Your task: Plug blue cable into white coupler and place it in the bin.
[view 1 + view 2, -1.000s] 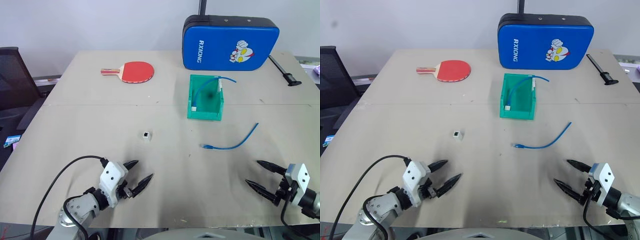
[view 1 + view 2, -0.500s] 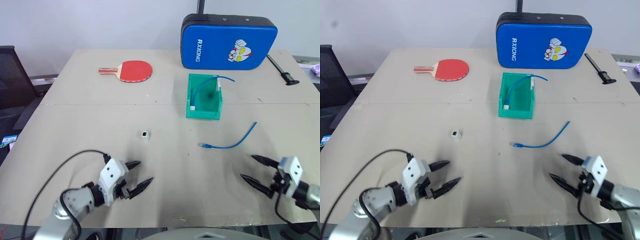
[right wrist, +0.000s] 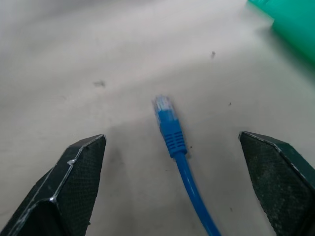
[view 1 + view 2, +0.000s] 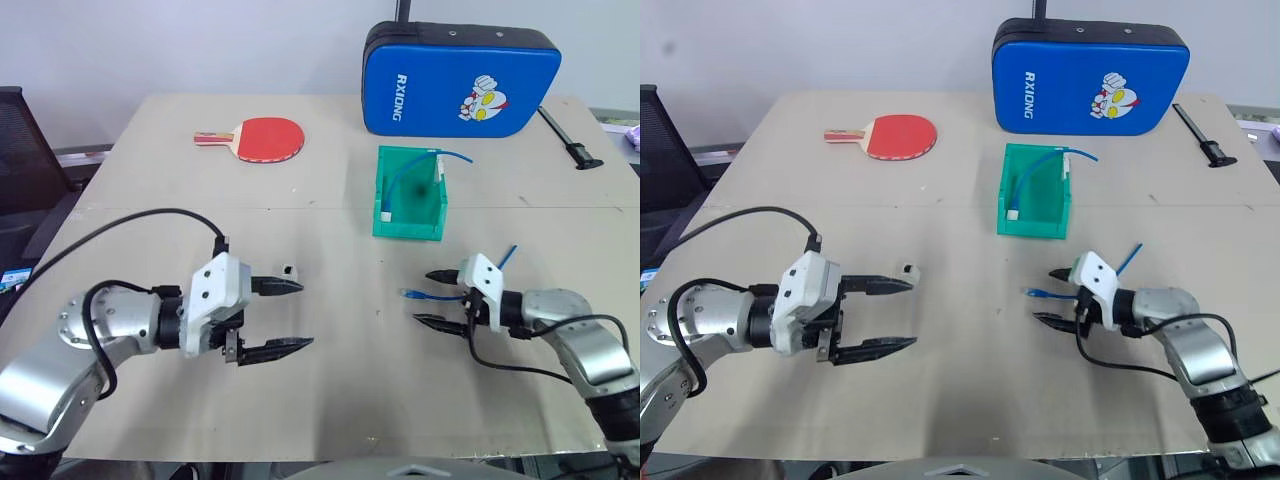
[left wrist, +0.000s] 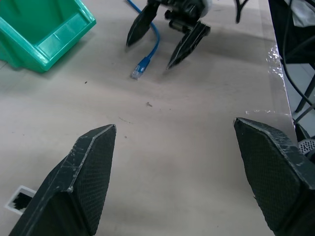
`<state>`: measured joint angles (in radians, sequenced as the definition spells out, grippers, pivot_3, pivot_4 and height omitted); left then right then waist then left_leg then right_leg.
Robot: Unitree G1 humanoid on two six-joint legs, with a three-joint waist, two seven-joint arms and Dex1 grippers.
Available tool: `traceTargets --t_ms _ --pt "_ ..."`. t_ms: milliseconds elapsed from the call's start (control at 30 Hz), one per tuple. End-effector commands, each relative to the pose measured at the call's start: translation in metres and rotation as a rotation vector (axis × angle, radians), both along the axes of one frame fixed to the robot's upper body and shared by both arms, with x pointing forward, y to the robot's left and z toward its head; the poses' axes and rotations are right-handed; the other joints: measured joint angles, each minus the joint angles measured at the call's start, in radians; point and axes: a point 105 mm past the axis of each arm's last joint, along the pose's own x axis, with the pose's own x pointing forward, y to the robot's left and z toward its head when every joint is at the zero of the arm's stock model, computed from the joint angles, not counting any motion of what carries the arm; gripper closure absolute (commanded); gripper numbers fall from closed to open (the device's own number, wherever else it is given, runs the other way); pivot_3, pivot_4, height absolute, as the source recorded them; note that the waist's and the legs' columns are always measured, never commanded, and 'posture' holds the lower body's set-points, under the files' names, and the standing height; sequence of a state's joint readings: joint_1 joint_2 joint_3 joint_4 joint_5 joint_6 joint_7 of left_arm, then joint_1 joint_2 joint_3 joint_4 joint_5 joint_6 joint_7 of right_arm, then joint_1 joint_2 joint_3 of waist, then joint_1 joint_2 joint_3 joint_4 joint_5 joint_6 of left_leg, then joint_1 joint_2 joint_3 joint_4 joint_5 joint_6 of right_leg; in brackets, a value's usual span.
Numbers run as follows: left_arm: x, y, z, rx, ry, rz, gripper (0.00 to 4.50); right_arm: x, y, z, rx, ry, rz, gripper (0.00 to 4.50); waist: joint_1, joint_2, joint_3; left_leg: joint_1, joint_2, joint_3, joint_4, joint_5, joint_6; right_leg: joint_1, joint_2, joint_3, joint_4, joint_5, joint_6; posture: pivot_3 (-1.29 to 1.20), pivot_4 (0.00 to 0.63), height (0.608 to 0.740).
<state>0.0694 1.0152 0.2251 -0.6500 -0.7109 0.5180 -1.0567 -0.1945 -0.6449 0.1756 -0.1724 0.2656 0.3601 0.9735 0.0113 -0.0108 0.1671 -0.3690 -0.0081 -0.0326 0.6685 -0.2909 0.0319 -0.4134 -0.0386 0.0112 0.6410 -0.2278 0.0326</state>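
Altogether: two blue cables, at least two white couplers.

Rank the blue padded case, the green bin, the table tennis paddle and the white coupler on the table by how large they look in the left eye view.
1. blue padded case
2. green bin
3. table tennis paddle, close to the bin in spread and farther off, so their order is unsure
4. white coupler, by far the smallest
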Motion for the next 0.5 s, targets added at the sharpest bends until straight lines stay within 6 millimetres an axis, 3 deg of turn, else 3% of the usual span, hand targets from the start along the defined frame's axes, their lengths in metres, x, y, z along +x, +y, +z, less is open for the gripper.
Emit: traceTargets --t_ms 33,267,467,500 --pt "-0.001 -0.002 0.006 0.010 -0.026 -0.005 0.58 0.003 0.002 0.000 -0.043 0.000 0.021 1.12 0.000 0.000 0.000 0.000 0.000 0.000 0.000 0.000 0.000 0.000 0.000 0.000 0.000 0.000 0.000 0.00 0.150 0.740" --pt "0.002 0.000 0.004 0.023 -0.036 0.026 0.58 0.010 0.015 0.000 -0.044 -0.008 0.055 4.46 -0.002 0.000 0.000 0.000 0.000 0.000 0.000 0.000 0.000 0.000 0.000 0.000 0.001 0.000 0.000 0.00 0.150 0.740" --pt "0.011 -0.002 0.002 0.028 -0.046 0.035 0.58 0.032 0.043 0.006 -0.063 -0.066 0.118 4.46 -0.020 0.000 0.000 0.001 0.001 0.000 0.000 0.000 0.000 0.000 0.001 0.001 0.002 0.000 0.000 0.00 0.150 0.740" --pt "0.014 -0.002 0.001 0.033 -0.048 0.040 0.58 0.033 0.046 0.004 -0.081 -0.064 0.142 4.10 -0.023 0.000 0.000 0.002 0.000 0.000 0.000 0.000 0.000 0.000 0.002 0.001 0.002 0.000 0.000 0.00 0.150 0.740"
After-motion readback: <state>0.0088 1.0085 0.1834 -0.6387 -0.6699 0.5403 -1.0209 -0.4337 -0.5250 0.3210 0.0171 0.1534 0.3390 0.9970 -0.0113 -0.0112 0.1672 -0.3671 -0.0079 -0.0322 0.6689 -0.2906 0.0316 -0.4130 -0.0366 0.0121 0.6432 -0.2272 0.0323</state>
